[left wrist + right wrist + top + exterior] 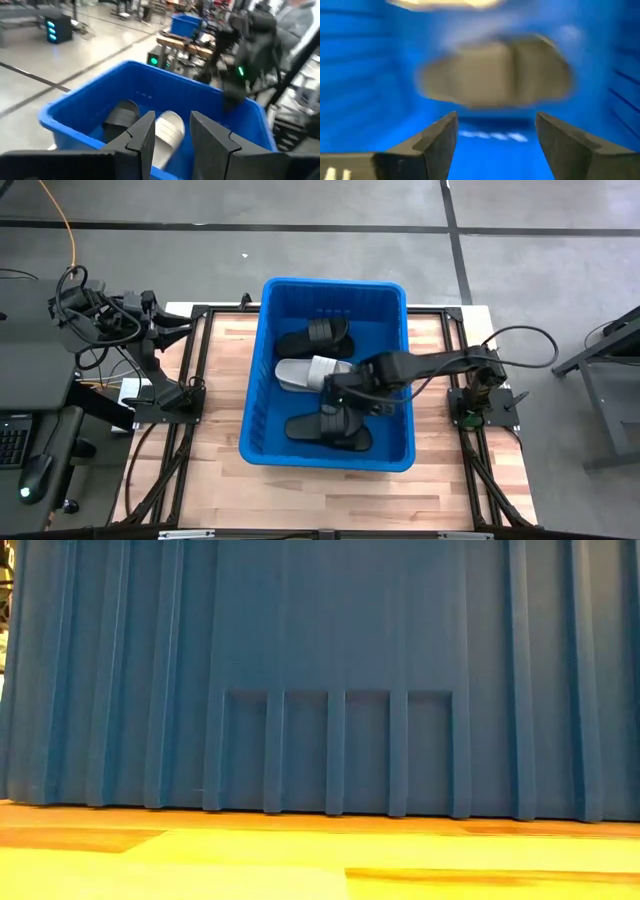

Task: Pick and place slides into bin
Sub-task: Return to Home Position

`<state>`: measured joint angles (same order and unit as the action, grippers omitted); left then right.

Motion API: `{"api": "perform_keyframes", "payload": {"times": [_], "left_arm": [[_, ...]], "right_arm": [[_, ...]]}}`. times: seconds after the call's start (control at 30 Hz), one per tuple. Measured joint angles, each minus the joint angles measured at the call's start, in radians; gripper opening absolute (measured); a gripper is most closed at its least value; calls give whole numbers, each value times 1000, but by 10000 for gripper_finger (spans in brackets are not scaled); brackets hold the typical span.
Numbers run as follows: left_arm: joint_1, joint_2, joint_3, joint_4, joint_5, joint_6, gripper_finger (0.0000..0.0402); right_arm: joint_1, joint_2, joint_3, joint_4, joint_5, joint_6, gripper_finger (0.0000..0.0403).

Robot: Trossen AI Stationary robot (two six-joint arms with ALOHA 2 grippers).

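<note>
From above, three slides [318, 333] lie in the bin [325, 464]. My right gripper [345, 392] moves above them, and the left arm [150, 330] waits at the left. Low view: only the bin wall. Left gripper [171, 122]: fingers apart, empty. Right wrist: fingers apart, empty, with the front black slide ahead. Going lower, I could hook its strap.

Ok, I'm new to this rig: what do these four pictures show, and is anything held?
Two robot arms work at a wooden table. The overhead picture shows the blue bin holding a black slide, a light grey slide and a second black slide. The right gripper, open and empty, reaches over the second black one; its wrist camera sees that slide, blurred. The left gripper, also open, waits at the table's left side, its camera facing the bin. The table-height camera sees only the bin's wall. Nothing is held.
</note>
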<state>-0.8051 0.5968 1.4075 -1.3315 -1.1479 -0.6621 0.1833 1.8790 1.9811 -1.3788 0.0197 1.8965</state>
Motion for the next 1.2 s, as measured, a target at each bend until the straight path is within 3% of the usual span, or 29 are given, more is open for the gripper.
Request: {"api": "perform_keyframes", "payload": {"times": [0.1,0.2,0.27,0.37,0.47,0.67,0.83,0.93,1.03,1.2], "left_arm": [[0,0,0,-1,44,3,113],[0,0,0,-1,15,5,113],[0,0,0,5,4,-2,113],[0,0,5,9,79,-42,113],[0,0,5,60,106,-27,113],[0,17,-37,241,86,60,113],[0,16,-175,530,140,193,113],[0,17,-257,713,227,287,113],[0,16,-341,921,328,378,113],[0,17,-435,1140,360,483,113]], "right_arm": [[0,0,91,47,191,-113,254],[1,0,194,149,356,-377,254],[0,-1,261,143,392,-534,254],[1,-1,357,134,484,-540,254],[8,-31,355,240,530,-774,254],[-7,-57,327,404,468,-1195,254],[-29,-58,327,506,325,-1352,254],[-29,-58,327,607,228,-1436,254],[-29,-62,327,752,111,-1507,254],[-19,-49,329,1045,-127,-1591,254]]}}
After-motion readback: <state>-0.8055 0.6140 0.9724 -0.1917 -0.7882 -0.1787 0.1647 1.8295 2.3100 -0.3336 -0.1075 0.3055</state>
